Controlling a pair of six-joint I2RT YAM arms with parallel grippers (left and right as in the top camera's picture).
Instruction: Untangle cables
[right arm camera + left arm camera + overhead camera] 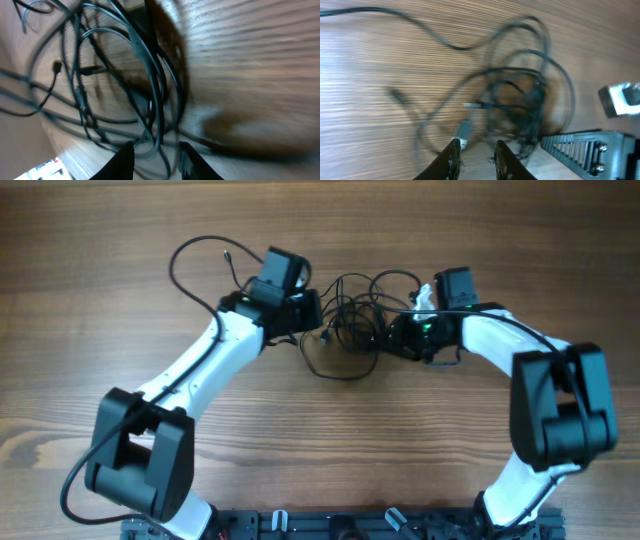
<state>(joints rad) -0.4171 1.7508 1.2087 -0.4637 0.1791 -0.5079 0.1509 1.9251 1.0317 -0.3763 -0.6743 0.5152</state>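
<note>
Where the overhead view looks down on the wooden table (100, 240), the cables (350, 330) lie as one tangled heap at mid-table, between the left gripper (312, 312) and the right gripper (402, 335), one strand trailing away to the left. Left wrist view: left gripper (476, 150) released, gap bare, a silver-tipped plug (465, 131) just beside one finger. Right wrist view, blurred: right gripper (157, 155) closing, jaws parted, cords crossing the gap.

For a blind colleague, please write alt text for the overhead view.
A tangle of thin black cables lies in the middle of a wooden table. The left gripper and the right gripper reach toward it from opposite sides.
</note>
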